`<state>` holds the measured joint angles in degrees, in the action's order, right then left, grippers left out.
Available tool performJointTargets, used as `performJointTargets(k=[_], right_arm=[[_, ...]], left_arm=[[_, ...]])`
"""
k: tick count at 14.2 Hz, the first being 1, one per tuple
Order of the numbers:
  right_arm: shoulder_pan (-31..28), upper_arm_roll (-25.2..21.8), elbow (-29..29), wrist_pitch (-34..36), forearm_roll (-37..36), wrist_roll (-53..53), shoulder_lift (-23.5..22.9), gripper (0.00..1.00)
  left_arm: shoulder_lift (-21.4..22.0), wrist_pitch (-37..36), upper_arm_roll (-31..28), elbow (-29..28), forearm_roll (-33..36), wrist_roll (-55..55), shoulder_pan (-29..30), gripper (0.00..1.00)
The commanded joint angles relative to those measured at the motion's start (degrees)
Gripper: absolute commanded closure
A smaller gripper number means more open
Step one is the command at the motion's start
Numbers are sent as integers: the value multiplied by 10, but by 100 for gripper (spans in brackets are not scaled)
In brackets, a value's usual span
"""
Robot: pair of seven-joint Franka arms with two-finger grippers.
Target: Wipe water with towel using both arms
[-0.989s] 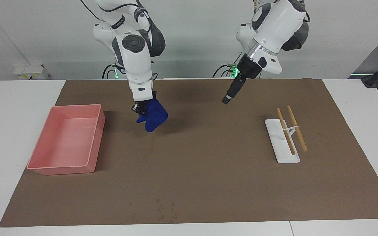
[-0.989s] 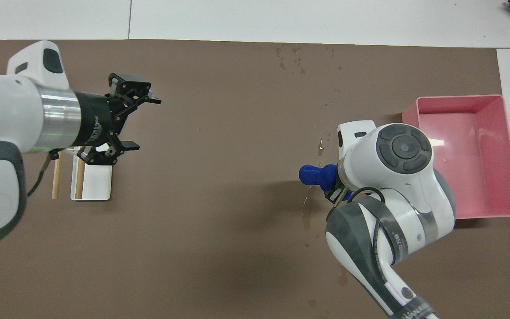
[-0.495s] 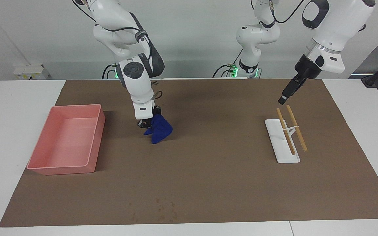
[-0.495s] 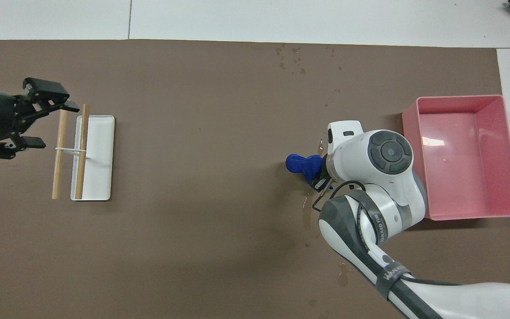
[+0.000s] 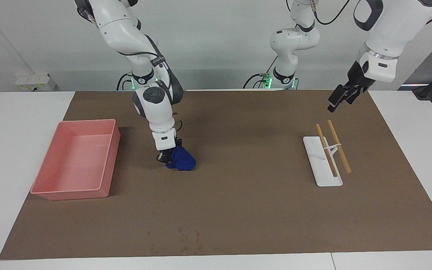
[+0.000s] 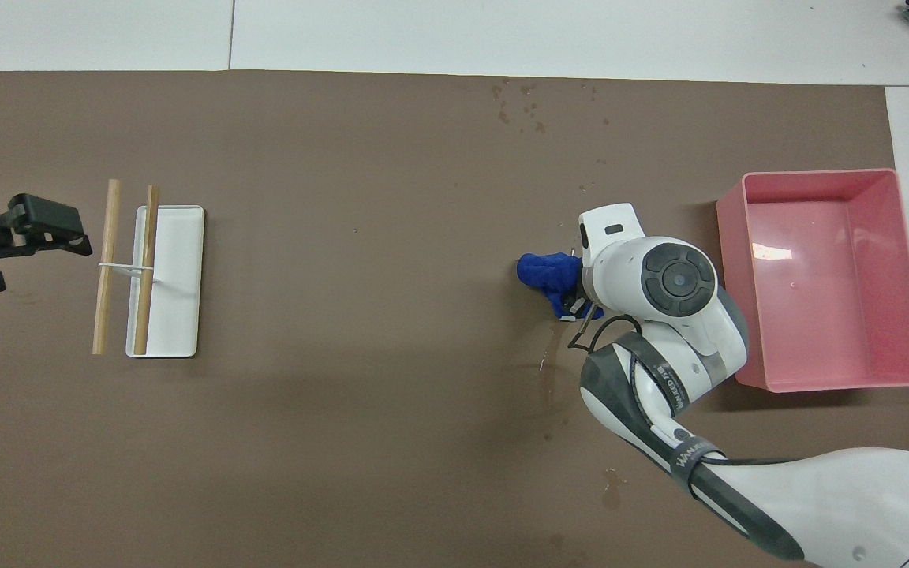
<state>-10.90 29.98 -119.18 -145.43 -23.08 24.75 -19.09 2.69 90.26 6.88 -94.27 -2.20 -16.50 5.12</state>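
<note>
Pink plastic comes first as we sweep across the facing view: the tray (image 5: 74,161) sits at the right arm's end of the table, nothing in it. Next, the right gripper (image 5: 164,157) is down at the brown mat (image 5: 238,210), pinching the blue towel (image 5: 181,163), which bunches in a lump on the mat beside the tray, with the right arm (image 5: 152,101) leaning over it. From overhead the towel (image 6: 547,270) lies among scattered wet marks; a damp streak (image 6: 547,379) runs nearer the robots, and a cluster of droplets (image 6: 521,102) shows farther from the robots, by the mat's edge. Toward the left arm's end, two wooden sticks (image 5: 332,148) rest on a white stand (image 5: 323,165). Last, the left gripper (image 5: 341,98) hangs in the air over the mat's corner near that stand, carrying nothing; its fingers are spread. My read: the towel is on the mat, wiping barely begun, wet patches left, and the left arm's share undone.
</note>
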Motion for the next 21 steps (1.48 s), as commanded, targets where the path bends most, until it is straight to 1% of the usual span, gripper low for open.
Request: performJointTargets(k=[1, 2, 5, 6, 7, 8, 11, 16, 18, 20, 21], right_arm=[[-16, 3, 35, -5, -119, -8, -32, 100], [-21, 3, 49, -2, -161, -7, -37, 100], [-30, 3, 72, -2, -280, -1, -49, 100], [-30, 4, 73, 1, -280, -8, -51, 100], [-34, 6, 65, 0, -267, -26, -57, 100], [-41, 8, 49, -2, -236, -63, -59, 100], [-32, 14, 6, -7, -187, -172, -60, 100], [-32, 43, -33, -6, -67, -257, -60, 100], [-32, 64, -52, -5, -18, -288, -56, 100], [-32, 92, -80, -6, -10, -359, -54, 100], [-32, 108, -90, -6, -10, -402, -54, 100]], left_arm=[[1, -92, -26, 33, 46, 185, 12, 0], [3, -103, -38, 37, 54, 206, 12, 0], [13, -104, -68, 29, 57, 205, 11, 0], [13, -103, -68, 29, 57, 205, 10, 0], [14, -99, -65, 23, 57, 205, 6, 0], [14, -100, -64, 21, 57, 205, 4, 0], [19, -115, -66, 19, 57, 205, 11, 0], [20, -119, -65, 19, 57, 204, 7, 0], [25, -112, -65, 8, 52, 205, -6, 0], [24, -111, -81, 11, 29, 208, -7, 0], [21, -116, -103, 17, 23, 210, -18, 0]])
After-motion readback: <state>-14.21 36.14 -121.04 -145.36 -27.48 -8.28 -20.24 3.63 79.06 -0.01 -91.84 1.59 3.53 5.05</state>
